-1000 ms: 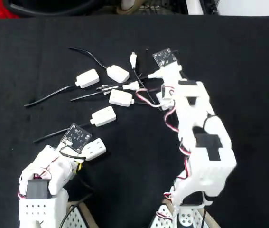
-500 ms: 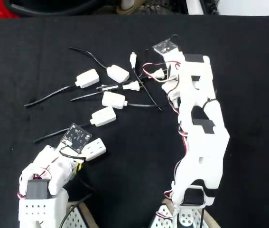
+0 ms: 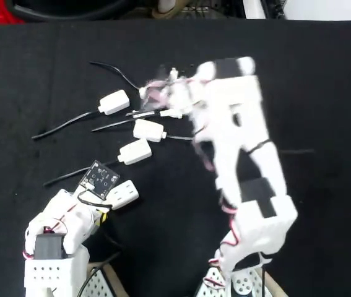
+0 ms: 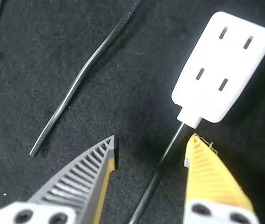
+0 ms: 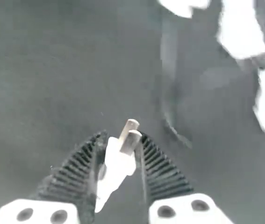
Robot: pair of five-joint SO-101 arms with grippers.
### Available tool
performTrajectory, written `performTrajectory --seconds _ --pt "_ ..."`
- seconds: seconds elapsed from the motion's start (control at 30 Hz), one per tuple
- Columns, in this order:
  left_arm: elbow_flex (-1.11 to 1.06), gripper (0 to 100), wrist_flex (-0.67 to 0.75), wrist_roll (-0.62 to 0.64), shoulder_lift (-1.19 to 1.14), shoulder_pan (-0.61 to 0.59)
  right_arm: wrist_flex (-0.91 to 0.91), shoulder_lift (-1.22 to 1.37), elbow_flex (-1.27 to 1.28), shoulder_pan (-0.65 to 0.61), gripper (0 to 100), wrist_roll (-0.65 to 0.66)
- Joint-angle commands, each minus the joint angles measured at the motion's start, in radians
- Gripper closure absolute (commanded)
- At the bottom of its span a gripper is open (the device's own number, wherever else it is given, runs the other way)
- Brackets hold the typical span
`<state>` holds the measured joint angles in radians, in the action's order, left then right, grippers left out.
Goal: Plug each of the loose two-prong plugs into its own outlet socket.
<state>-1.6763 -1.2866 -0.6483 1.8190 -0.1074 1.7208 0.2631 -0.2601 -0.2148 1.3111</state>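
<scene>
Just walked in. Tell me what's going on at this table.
Two robot arms are working with plugs and outlets on a black table. The right gripper is clamped on a white two-prong plug, prongs pointing out ahead, above a cluster of small white blocks on black cords. The left gripper is open, one finger on each side of the cord of a white outlet block. All of that block's slots are empty, so nothing is plugged in there yet.

The left arm (image 3: 64,226) rests beside a white outlet socket (image 3: 122,194) on the black table (image 3: 324,93); beyond that socket, the right arm (image 3: 243,161) stretches over scattered white plugs (image 3: 114,102).
</scene>
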Motion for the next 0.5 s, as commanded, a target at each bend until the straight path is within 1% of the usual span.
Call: performTrajectory --seconds 0.0,0.1,0.17,0.27,0.33,0.4,0.47 --pt "-0.008 76 0.002 -0.006 0.003 0.001 -0.112 -0.088 0.225 -0.187 98.4 0.095" --pt "-0.008 76 0.002 -0.006 0.003 0.001 -0.219 -0.110 0.389 -0.229 98.3 0.101" --pt "-0.008 76 0.000 -0.008 0.003 0.001 -0.275 -0.133 0.496 -0.229 97.7 0.129" --pt "-0.008 76 -0.003 -0.049 0.003 0.001 -0.387 -0.189 0.627 -0.196 89.4 0.117" --pt "-0.008 76 -0.003 -0.049 0.003 0.001 -0.443 -0.232 0.684 -0.167 82.5 0.084" --pt "-0.008 76 -0.003 -0.051 0.003 0.001 -0.459 -0.277 0.713 -0.129 77.7 0.069" --pt "-0.008 76 -0.003 -0.051 0.003 0.001 -0.457 -0.328 0.728 -0.080 75.5 0.061"
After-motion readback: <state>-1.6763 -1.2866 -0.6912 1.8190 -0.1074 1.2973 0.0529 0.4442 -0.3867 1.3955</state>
